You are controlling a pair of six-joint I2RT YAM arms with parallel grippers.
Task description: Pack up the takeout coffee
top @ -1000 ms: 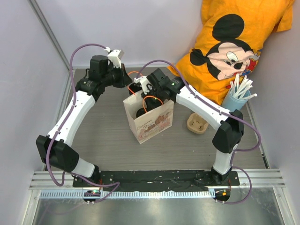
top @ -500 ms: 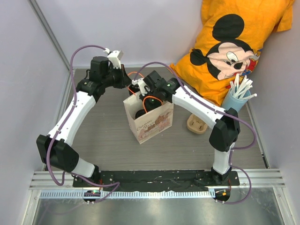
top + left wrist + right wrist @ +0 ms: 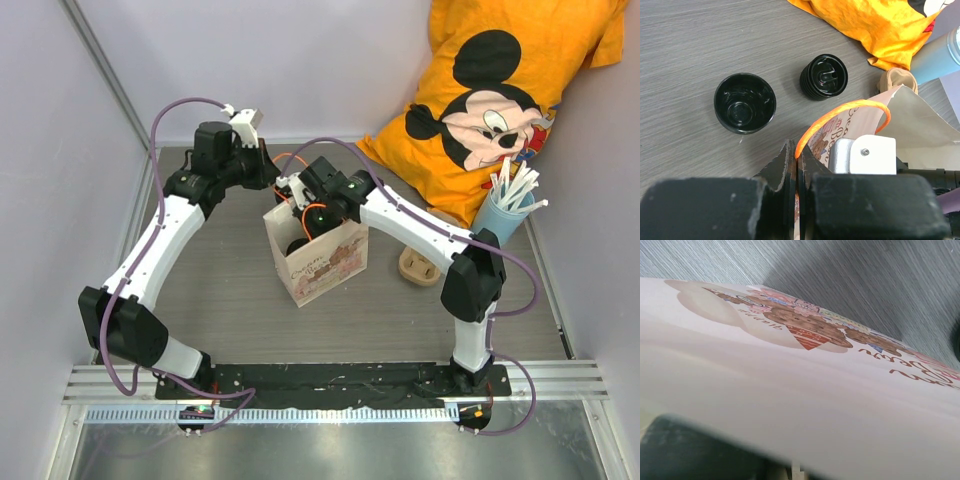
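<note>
In the left wrist view the takeout coffee cup (image 3: 745, 102) stands open and upright on the table, black and dark inside. A ribbed black round piece with a lid-like top (image 3: 824, 76) sits just right of it. My left gripper (image 3: 799, 155) is shut on the paper bag's orange handle (image 3: 840, 116), behind the bag (image 3: 322, 265) in the top view (image 3: 275, 178). My right gripper (image 3: 312, 213) is at the bag's open mouth. The bag's printed wall (image 3: 790, 390) fills the right wrist view and hides its jaws. The top view does not show either black piece clearly.
An orange Mickey shirt (image 3: 500, 90) lies at the back right. A light blue cup of white straws (image 3: 505, 205) and a beige pulp carrier (image 3: 420, 265) stand right of the bag. Pale lilac walls close in on both sides.
My right arm has shifted slightly left, and its gripper has come down a little at the bag's mouth. The left arm and the bag have stayed put.
</note>
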